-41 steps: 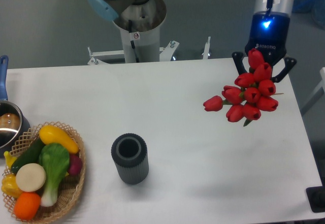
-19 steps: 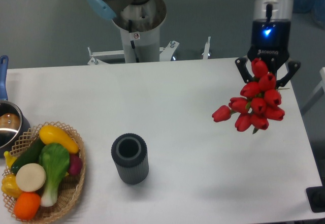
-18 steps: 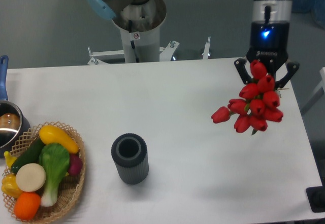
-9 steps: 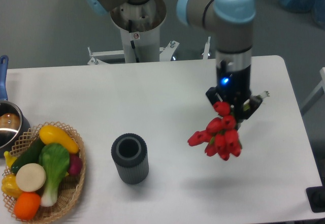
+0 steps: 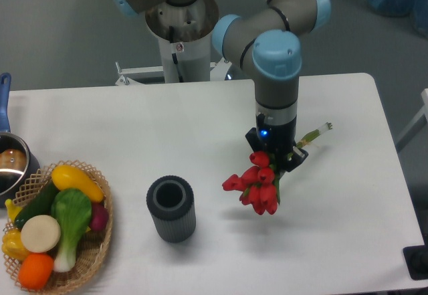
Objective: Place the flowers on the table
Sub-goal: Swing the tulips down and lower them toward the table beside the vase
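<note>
The gripper (image 5: 275,159) is clamped on the flowers (image 5: 256,183), whose red heads hang just below it, apparently clear of the table (image 5: 348,208), so it should lower until they rest there, well right of the cup (image 5: 171,209), before letting go.

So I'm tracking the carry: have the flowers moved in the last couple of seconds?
Yes. The flowers, held in the gripper, have travelled left from the table's right edge toward the dark cylinder.
</note>
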### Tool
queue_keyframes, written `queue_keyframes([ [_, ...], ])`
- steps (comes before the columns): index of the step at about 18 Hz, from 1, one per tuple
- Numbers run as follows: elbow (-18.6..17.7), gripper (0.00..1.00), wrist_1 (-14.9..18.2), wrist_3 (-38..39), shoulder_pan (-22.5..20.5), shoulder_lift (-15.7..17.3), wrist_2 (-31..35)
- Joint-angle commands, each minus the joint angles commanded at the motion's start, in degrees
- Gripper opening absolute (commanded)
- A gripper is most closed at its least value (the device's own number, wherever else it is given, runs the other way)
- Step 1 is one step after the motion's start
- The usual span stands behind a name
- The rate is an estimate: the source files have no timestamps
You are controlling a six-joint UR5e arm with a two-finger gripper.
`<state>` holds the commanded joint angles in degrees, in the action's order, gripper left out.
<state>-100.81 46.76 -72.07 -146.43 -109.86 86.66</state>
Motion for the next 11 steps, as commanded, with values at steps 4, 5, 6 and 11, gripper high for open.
queue_keyframes([
  [4, -1.32, 0.31, -0.09, -0.09, 0.09, -1.50, -0.35],
  [5, -1.23, 0.31, -0.09, -0.09, 0.09, -1.50, -0.44],
  [6, -1.32, 0.31, -0.09, -0.09, 0.09, -1.76, -0.44],
  [11, -1.49, 0.31, -0.17, 0.00, 0.09, -2.46, -0.44],
])
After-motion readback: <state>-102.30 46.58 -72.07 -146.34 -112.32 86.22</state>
